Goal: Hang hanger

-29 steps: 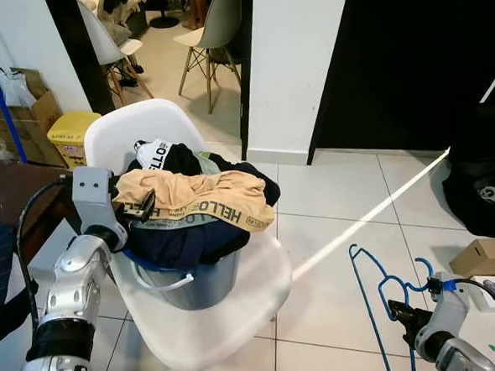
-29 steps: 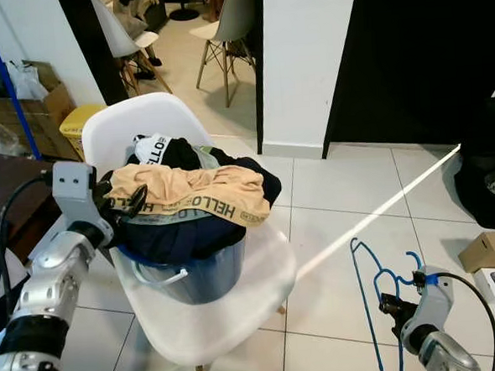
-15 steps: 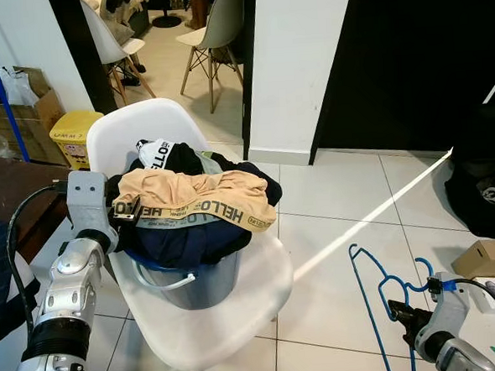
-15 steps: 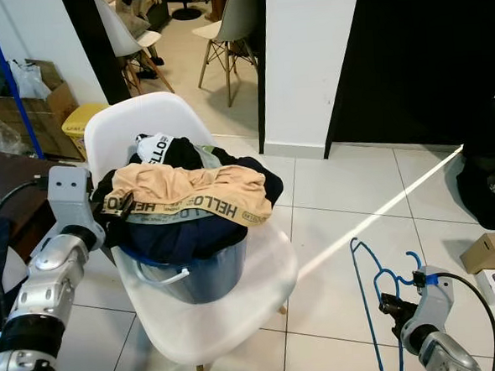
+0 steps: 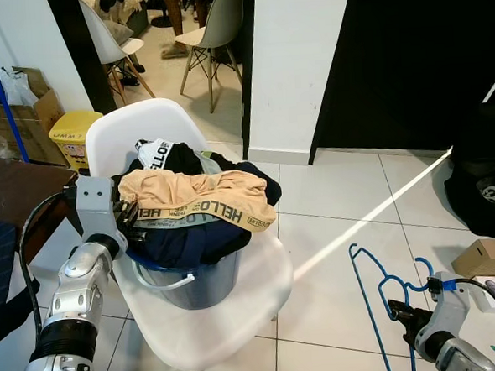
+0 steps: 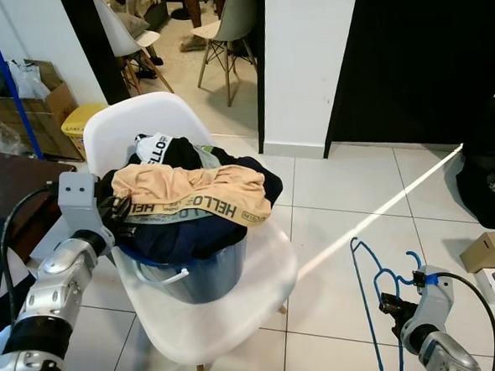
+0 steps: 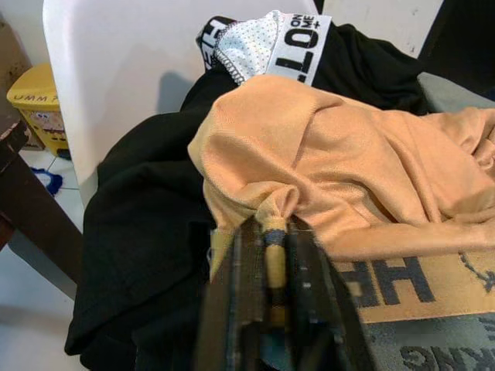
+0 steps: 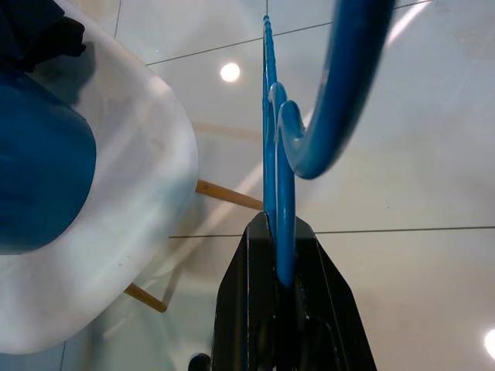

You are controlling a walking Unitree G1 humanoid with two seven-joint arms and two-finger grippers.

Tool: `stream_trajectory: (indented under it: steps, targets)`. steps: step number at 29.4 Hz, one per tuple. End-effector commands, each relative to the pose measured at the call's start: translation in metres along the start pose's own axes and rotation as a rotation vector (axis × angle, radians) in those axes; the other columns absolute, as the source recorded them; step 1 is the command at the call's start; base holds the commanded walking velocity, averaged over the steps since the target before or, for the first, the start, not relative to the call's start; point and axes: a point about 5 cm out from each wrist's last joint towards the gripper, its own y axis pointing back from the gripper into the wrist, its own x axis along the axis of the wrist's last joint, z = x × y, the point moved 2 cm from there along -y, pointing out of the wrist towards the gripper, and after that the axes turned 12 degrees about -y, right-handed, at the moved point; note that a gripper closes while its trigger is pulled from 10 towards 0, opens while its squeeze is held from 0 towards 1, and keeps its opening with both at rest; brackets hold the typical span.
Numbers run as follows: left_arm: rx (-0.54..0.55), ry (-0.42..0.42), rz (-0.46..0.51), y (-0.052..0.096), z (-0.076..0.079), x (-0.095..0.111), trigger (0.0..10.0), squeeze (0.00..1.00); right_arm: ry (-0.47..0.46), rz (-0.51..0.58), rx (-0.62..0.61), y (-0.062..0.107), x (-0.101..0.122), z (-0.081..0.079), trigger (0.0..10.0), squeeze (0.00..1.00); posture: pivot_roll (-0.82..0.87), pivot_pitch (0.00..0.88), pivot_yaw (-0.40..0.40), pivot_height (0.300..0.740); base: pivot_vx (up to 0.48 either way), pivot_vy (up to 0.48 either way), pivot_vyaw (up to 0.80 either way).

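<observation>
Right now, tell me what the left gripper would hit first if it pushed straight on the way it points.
The left gripper is shut on a fold of the tan garment. Straight ahead lies more of it, then probably the black clothes in the bucket; depth is unclear.

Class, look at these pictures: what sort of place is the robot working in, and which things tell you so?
Probably a lived-in home: a bucket heaped with laundry on a white chair, a tiled floor, and dining chairs in the room behind.

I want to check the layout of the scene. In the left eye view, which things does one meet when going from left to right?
Yellow bin → left gripper shut on the tan garment → blue bucket on the white chair → blue hanger → right gripper → cardboard box.
</observation>
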Motion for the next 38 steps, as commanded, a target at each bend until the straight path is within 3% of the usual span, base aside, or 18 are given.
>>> stream_trajectory:
  steps: [1, 7, 9, 10, 11, 12, 15, 16, 17, 21, 25, 27, 30, 36, 38]
  targets:
    - [-0.007, 0.010, -0.027, 0.000, 0.003, -0.007, 0.8, 0.00, -0.013, -0.009, -0.018, 0.004, -0.005, 0.005, 10.0, 0.00, -0.02, 0.159, -0.009, 0.740, 0.000, 0.000, 0.00]
    - [0.005, 0.039, -0.009, -0.001, -0.002, -0.001, 0.6, 0.00, -0.013, -0.009, -0.017, 0.004, -0.005, 0.005, 10.0, 0.00, -0.02, 0.158, -0.009, 0.740, 0.000, 0.000, 0.00]
    - [-0.016, 0.187, 0.110, -0.005, -0.005, 0.029, 0.3, 0.00, -0.012, -0.010, -0.017, 0.004, -0.005, 0.005, 10.0, 0.00, -0.02, 0.158, -0.012, 0.740, 0.000, 0.000, 0.00]
    - [-0.016, 0.187, 0.110, -0.005, -0.005, 0.029, 0.3, 0.00, -0.012, -0.010, -0.017, 0.004, -0.005, 0.005, 10.0, 0.00, -0.02, 0.158, -0.012, 0.740, 0.000, 0.000, 0.00]
    - [-0.050, 0.271, 0.195, -0.006, -0.005, 0.050, 0.4, 0.00, -0.012, -0.010, -0.017, 0.004, -0.005, 0.005, 10.0, 0.00, -0.02, 0.157, -0.013, 0.740, 0.000, 0.000, 0.00]
    - [-0.050, 0.271, 0.195, -0.006, -0.005, 0.050, 0.4, 0.00, -0.012, -0.010, -0.017, 0.004, -0.005, 0.005, 10.0, 0.00, -0.02, 0.157, -0.013, 0.740, 0.000, 0.000, 0.00]
    - [-0.198, 0.441, 0.503, 0.003, -0.009, 0.134, 0.1, 0.00, -0.012, -0.012, -0.018, 0.003, -0.005, 0.005, 10.0, 0.00, -0.01, 0.153, -0.015, 0.740, 0.000, 0.000, 0.00]
    - [-0.198, 0.441, 0.503, 0.003, -0.009, 0.134, 0.1, 0.00, -0.012, -0.012, -0.018, 0.003, -0.005, 0.005, 10.0, 0.00, -0.01, 0.153, -0.015, 0.740, 0.000, 0.000, 0.00]
    - [-0.237, 0.472, 0.616, 0.011, -0.017, 0.165, 1.0, 0.00, -0.012, -0.014, -0.018, 0.003, -0.005, 0.005, 10.0, 0.00, -0.01, 0.148, -0.014, 0.740, 0.000, 0.000, 0.00]
    - [-0.236, 0.476, 0.640, 0.013, -0.021, 0.171, 1.0, 0.00, -0.012, -0.015, -0.018, 0.003, -0.005, 0.005, 10.0, 0.00, -0.01, 0.148, -0.014, 0.740, 0.000, 0.000, 0.00]
    - [-0.148, 0.475, 0.663, 0.015, -0.047, 0.177, 0.6, 0.00, -0.012, -0.015, -0.017, 0.003, -0.006, 0.005, 10.0, 0.00, -0.01, 0.142, -0.011, 0.740, 0.000, 0.000, 0.00]
    - [-0.148, 0.475, 0.663, 0.015, -0.047, 0.177, 0.6, 0.00, -0.012, -0.015, -0.017, 0.003, -0.006, 0.005, 10.0, 0.00, -0.01, 0.142, -0.011, 0.740, 0.000, 0.000, 0.00]
    - [-0.087, 0.467, 0.672, 0.022, -0.062, 0.183, 0.8, 0.00, -0.012, -0.017, -0.017, 0.003, -0.006, 0.005, 10.0, 0.00, -0.01, 0.142, -0.014, 0.740, 0.000, 0.000, 0.00]
    - [-0.053, 0.463, 0.665, 0.026, -0.066, 0.188, 0.8, 0.00, -0.012, -0.018, -0.015, 0.003, -0.006, 0.005, 10.0, 0.00, -0.01, 0.145, -0.015, 0.740, 0.000, 0.000, 0.00]
    - [-0.087, 0.464, 0.576, 0.018, -0.052, 0.175, 0.9, 0.00, -0.011, -0.019, -0.015, 0.003, -0.006, 0.005, 10.0, 0.00, 0.00, 0.146, -0.015, 0.740, 0.000, 0.000, 0.00]
